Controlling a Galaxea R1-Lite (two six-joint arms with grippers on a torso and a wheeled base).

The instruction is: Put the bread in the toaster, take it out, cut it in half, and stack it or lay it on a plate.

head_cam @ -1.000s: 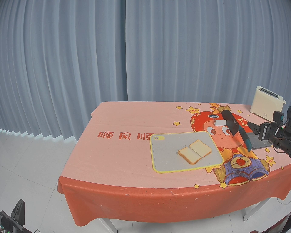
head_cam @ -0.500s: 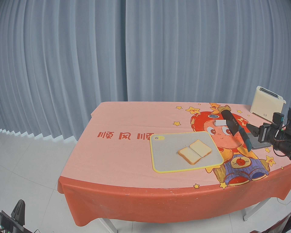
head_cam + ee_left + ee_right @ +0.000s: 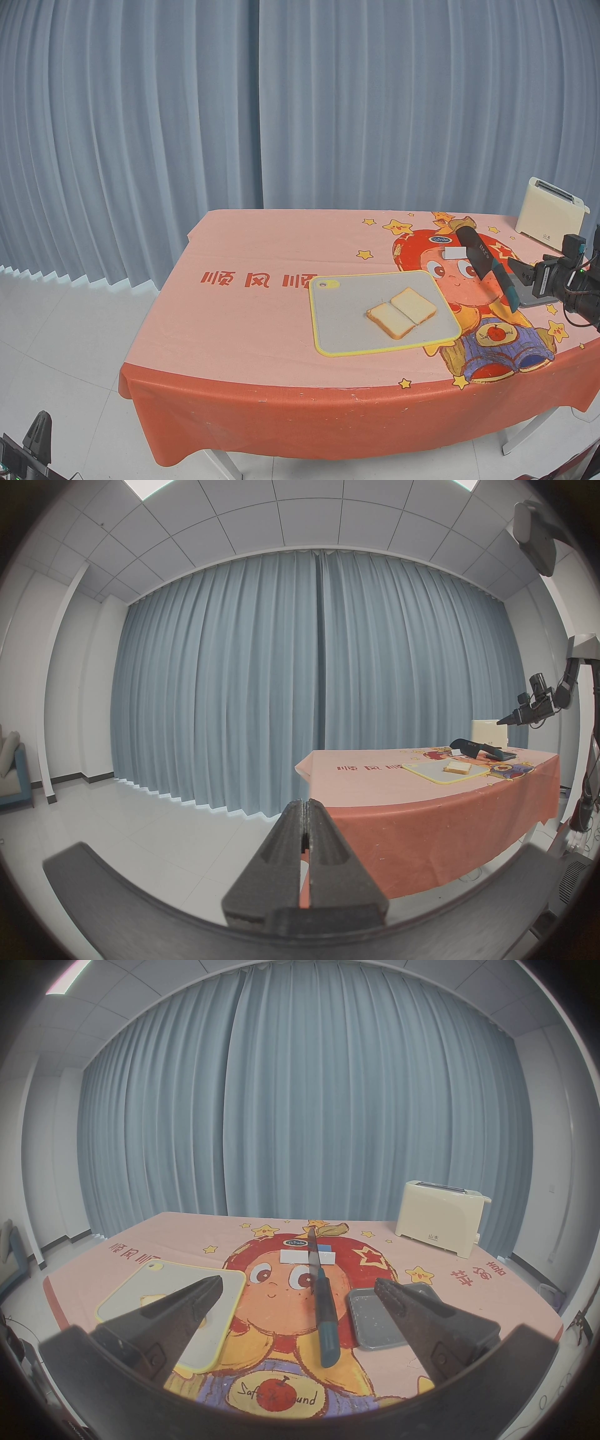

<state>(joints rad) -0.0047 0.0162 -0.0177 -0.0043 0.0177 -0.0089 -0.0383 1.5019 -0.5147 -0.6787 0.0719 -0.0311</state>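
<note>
Bright, even light from white recessed ceiling panels (image 3: 145, 486). Shadows on the orange cartoon-print table (image 3: 250, 325) soft, faint. Mild sheen on white tile floor (image 3: 156, 830). Wrist views fisheye: pleated blue-grey curtain (image 3: 300, 1097) bows, corners vignette black. Dark grey right pincer (image 3: 297, 1284) reads near-silhouette.

We see a smooth desk cloth (image 3: 250, 325), a matt, seemingly plastic cutting board (image 3: 344, 312), and a smooth-shelled, faintly glossy toaster (image 3: 550, 215).

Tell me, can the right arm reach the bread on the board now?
Probably yes. The right gripper is open and empty, and the bread halves lie uncovered on the cutting board. Only the knife lies between them, and the gripper looks high enough to pass over it.
</note>
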